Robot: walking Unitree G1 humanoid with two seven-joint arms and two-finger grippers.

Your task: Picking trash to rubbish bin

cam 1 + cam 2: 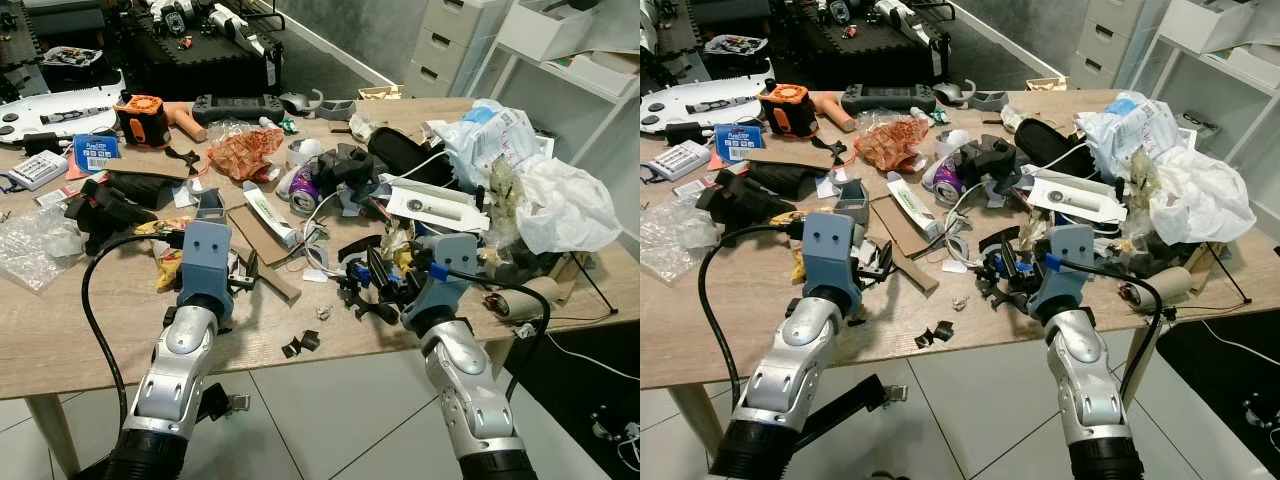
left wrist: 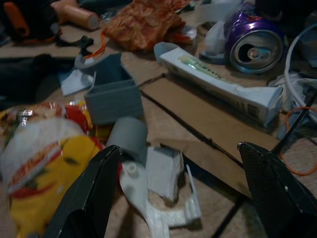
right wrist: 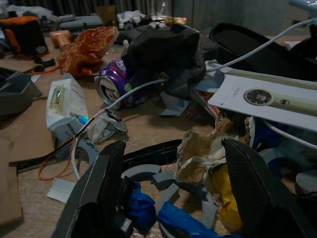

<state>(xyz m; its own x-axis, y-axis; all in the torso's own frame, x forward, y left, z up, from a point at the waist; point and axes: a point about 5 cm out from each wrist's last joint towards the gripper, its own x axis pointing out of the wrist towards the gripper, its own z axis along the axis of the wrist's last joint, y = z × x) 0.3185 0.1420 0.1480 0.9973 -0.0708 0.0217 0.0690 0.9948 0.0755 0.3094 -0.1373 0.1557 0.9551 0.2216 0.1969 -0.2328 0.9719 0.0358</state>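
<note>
A wooden table [image 1: 110,335] is strewn with trash. My left gripper [image 1: 243,272] stands open low over it; in the left wrist view its fingers [image 2: 91,198] flank a white plastic scrap [image 2: 166,196] and a grey tube [image 2: 128,138], with a yellow-red snack wrapper [image 2: 42,168] beside them. My right gripper [image 1: 375,288] is open too. Its fingers [image 3: 96,198] straddle crumpled brown paper [image 3: 198,153] and blue plastic [image 3: 143,206]. Farther back lie a purple can [image 1: 303,188], a toothpaste box [image 1: 268,218] and an orange wrapper [image 1: 243,150].
White plastic bags [image 1: 555,205] pile up at the table's right end, beside a cardboard tube [image 1: 530,295]. A small black scrap [image 1: 300,343] lies near the front edge. An orange tool [image 1: 140,118] and a controller [image 1: 236,103] sit at the back. White shelves [image 1: 570,70] stand beyond.
</note>
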